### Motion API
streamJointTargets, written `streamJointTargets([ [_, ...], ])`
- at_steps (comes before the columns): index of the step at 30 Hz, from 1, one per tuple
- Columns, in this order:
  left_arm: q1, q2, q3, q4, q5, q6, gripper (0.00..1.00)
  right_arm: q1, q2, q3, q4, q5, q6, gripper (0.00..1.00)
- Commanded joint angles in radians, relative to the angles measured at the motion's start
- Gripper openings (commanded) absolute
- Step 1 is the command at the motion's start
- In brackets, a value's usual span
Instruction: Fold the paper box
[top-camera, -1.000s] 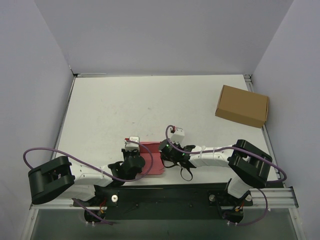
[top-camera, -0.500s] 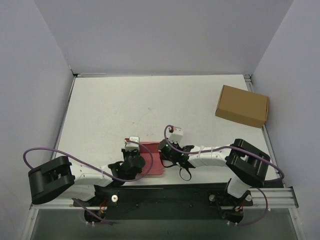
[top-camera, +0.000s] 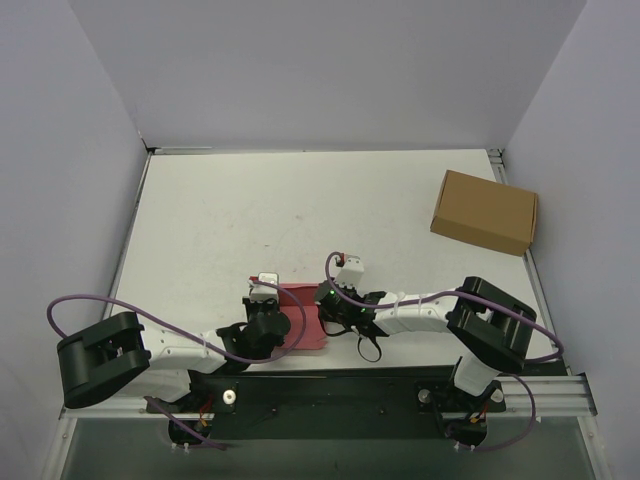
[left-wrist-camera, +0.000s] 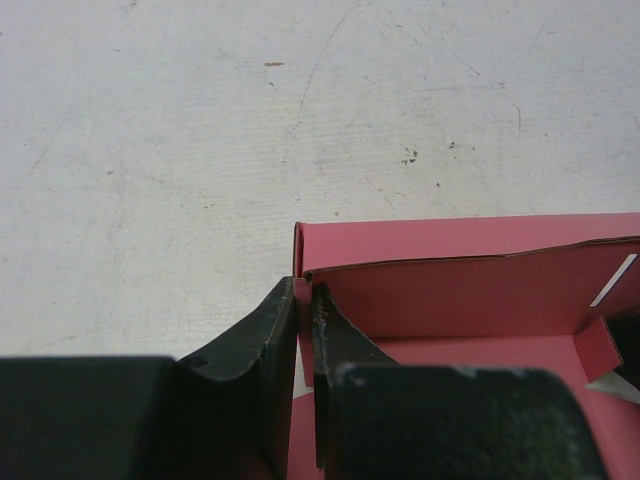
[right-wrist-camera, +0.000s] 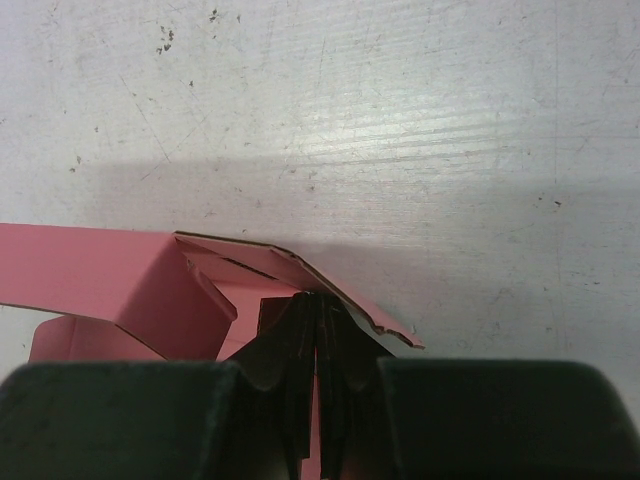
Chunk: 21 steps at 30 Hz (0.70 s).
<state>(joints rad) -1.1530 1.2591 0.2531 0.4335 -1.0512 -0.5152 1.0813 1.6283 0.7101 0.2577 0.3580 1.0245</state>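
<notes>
As your right hand (right-wrist-camera: 316, 312), pinching the paper box (left-wrist-camera: 470, 290), nudges left, your left hand (left-wrist-camera: 304, 297) clamps its other wall; fold tightening.

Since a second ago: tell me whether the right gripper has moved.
Yes. The right gripper, shut on the paper box, has edged slightly left, away from the brown cardboard box.

The paper box (left-wrist-camera: 470, 290) is showing thin, smooth, matt pink-red card; the counter (left-wrist-camera: 200, 150) is looking matt white, scuffed and scratched; the left end effector (left-wrist-camera: 304, 310) is showing dull black plastic; the brown box (top-camera: 484, 211) is looking like matt cardboard.
</notes>
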Motion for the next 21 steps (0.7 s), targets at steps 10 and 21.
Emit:
streamJointTargets([
  [10, -0.01, 0.014, 0.012, 0.024, 0.023, -0.003, 0.0, 0.014, -0.053, 0.009, 0.061, 0.015, 0.025, 0.01],
  [21, -0.01, 0.016, 0.014, 0.024, 0.023, -0.002, 0.0, 0.014, -0.076, 0.008, 0.061, 0.029, 0.023, 0.0],
])
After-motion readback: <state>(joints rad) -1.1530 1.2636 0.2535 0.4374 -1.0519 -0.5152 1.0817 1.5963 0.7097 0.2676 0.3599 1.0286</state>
